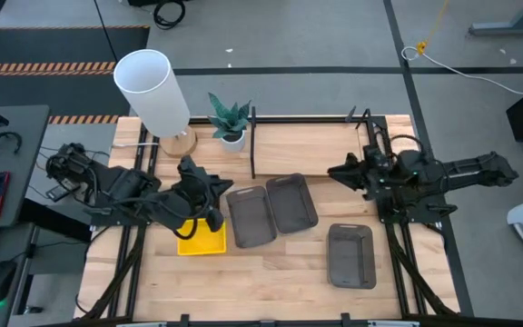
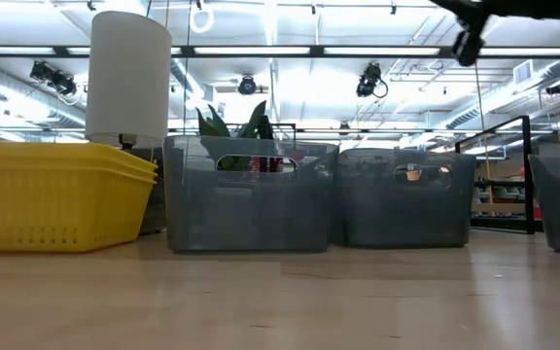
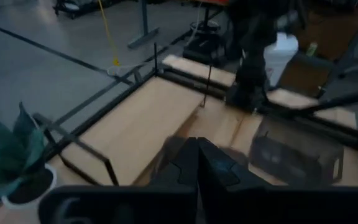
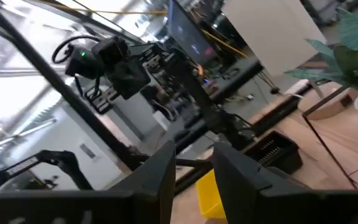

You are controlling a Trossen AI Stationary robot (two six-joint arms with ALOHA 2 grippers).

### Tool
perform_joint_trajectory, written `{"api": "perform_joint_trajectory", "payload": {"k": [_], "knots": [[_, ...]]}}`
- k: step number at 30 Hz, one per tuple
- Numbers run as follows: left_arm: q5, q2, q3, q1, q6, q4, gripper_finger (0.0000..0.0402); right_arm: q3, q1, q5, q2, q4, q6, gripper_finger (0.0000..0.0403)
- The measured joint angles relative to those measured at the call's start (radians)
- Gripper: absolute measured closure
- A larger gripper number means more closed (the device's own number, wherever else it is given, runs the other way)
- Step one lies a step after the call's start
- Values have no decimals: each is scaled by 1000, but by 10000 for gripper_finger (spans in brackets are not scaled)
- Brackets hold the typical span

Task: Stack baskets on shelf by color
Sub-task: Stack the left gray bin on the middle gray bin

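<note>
In the high view, the yellow basket stack (image 1: 203, 240) rests on its base at the table's left. A black mesh basket (image 4: 275, 153) stands beside the yellow one (image 4: 207, 190) and is mostly hidden under my left arm from above. Three dark grey baskets (image 1: 251, 216) (image 1: 291, 202) (image 1: 350, 256) sit on the table in front of the shelf (image 1: 311, 145). My left gripper (image 1: 223, 191) hovers shut between the yellow stack and the grey baskets. My right gripper (image 1: 336, 171) is open and raised near the shelf's right end.
A white cylindrical lamp (image 1: 155, 91) and a small potted plant (image 1: 231, 120) stand at the far left, beside the shelf's left posts. The shelf's wooden board (image 3: 135, 118) lies bare. In the low view the yellow stack (image 2: 52, 194) and grey baskets (image 2: 251, 194) (image 2: 406, 199) fill the middle.
</note>
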Motion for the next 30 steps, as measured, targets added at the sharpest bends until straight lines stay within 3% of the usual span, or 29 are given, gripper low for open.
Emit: {"api": "perform_joint_trajectory", "payload": {"k": [5, 14, 18, 25, 30], "knots": [[47, -119, -203, -5, 15, 156, 398, 91, -15, 0, 153, 27, 19, 290], [99, -307, -542, -1, 121, 536, 398, 117, -15, -1, 332, 372, 127, 290], [115, -380, -675, 2, 118, 685, 398, 117, -7, -19, 382, 429, 196, 290], [116, -472, -851, 9, 56, 814, 397, 122, -23, -90, 479, 409, 229, 290], [116, -529, -956, 14, -25, 871, 397, 231, -24, -113, 541, 245, 150, 290]]}}
